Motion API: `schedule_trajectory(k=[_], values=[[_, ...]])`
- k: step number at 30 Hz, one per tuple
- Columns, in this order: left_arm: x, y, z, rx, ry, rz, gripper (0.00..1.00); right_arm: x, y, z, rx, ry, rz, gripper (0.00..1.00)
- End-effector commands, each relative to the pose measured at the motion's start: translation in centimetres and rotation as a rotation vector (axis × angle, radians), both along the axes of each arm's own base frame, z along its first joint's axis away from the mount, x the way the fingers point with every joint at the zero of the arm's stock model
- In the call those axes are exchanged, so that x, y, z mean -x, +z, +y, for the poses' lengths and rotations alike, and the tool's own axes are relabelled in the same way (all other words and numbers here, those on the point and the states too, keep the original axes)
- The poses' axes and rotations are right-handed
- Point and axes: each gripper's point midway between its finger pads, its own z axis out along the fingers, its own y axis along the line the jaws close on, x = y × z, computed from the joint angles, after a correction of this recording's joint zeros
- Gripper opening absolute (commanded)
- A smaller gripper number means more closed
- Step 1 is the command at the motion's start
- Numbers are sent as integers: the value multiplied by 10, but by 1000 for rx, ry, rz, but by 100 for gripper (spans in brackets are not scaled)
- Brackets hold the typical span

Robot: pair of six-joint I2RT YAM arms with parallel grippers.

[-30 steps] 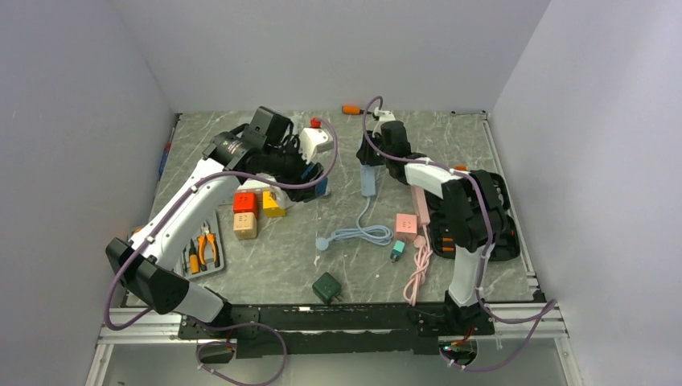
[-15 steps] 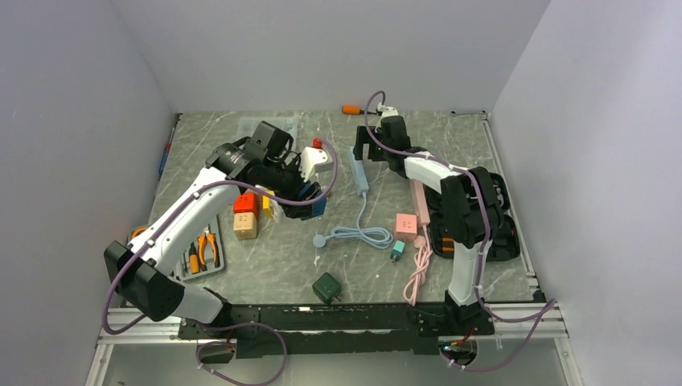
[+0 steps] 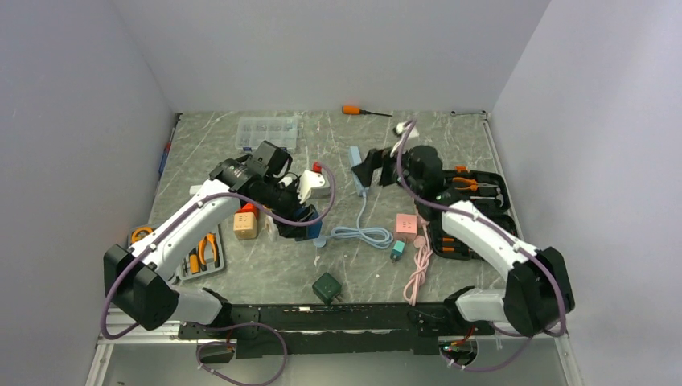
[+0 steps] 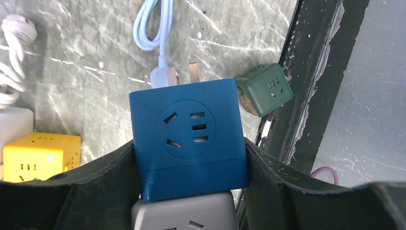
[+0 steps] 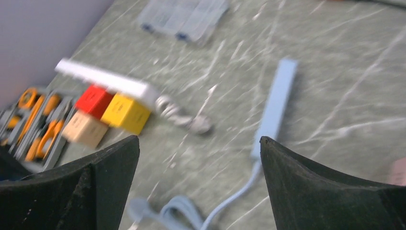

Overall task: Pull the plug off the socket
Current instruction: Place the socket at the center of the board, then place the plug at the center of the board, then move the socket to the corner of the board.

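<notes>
Okay, nearest me on the counter (image 3: 265,269) sits a dark green cube (image 3: 326,286) just inside the front rail, with a pink cable (image 3: 418,273) looped to its right. A bit further out are a small teal plug (image 3: 397,251), a pink cube (image 3: 406,223) and a coiled light-blue cable (image 3: 358,235). On the left side are a tool tray (image 3: 201,251) and a tan cube (image 3: 245,225). The left jaws are clamped on a blue cube socket (image 4: 189,139), one on each side face, held above the counter left of centre. A grey block (image 4: 184,213) is pressed against its near end; I can't tell if that is the plug seated in it. A brass prong shows at the far end. A yellow cube (image 4: 40,151) lies off to one side of it on the counter. The right jaws are spread wide with nothing between them, hanging over the light-blue power strip (image 5: 275,108); that view is blurred. Beyond that are a black tool case (image 3: 482,193) at right, a clear organiser box (image 3: 269,133), and an orange screwdriver (image 3: 354,110) by the back wall.
</notes>
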Motion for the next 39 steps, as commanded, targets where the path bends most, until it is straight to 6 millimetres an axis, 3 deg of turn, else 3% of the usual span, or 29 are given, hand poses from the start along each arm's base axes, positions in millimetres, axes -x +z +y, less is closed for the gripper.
schedule_trajectory(k=[1,4,8,12,14,15,17,19,21,22,27,30,33,36,39], values=[[-11,24,-3,60,27,-111,0,58,-18,36,34,110,34,97],[-27,16,11,-4,145,-105,0,93,-34,45,32,125,88,96],[-51,-29,38,-66,419,-55,0,135,-39,56,45,140,72,92],[-47,-83,53,-140,629,74,0,157,-50,63,126,101,74,88],[-46,-92,56,-123,673,72,0,169,-57,69,156,110,90,87],[-43,-95,54,-110,685,86,5,177,-60,73,169,123,91,87],[-34,-100,47,-72,696,153,32,192,-66,83,202,152,83,87],[-26,-104,41,-21,705,188,85,203,-73,91,224,167,87,88],[-24,-109,42,13,739,194,99,211,-76,99,234,185,83,88],[-22,-111,43,26,749,215,99,214,-76,102,234,195,79,88],[-19,-103,36,119,779,342,99,222,-77,120,272,242,51,87],[-35,-75,38,192,783,367,99,229,-72,136,267,293,29,87],[-59,-42,64,274,843,344,99,236,-65,158,252,347,9,84],[-68,-13,92,336,844,290,99,245,-66,182,240,434,9,68],[-71,-8,125,247,835,174,99,260,-71,204,237,540,28,43]])
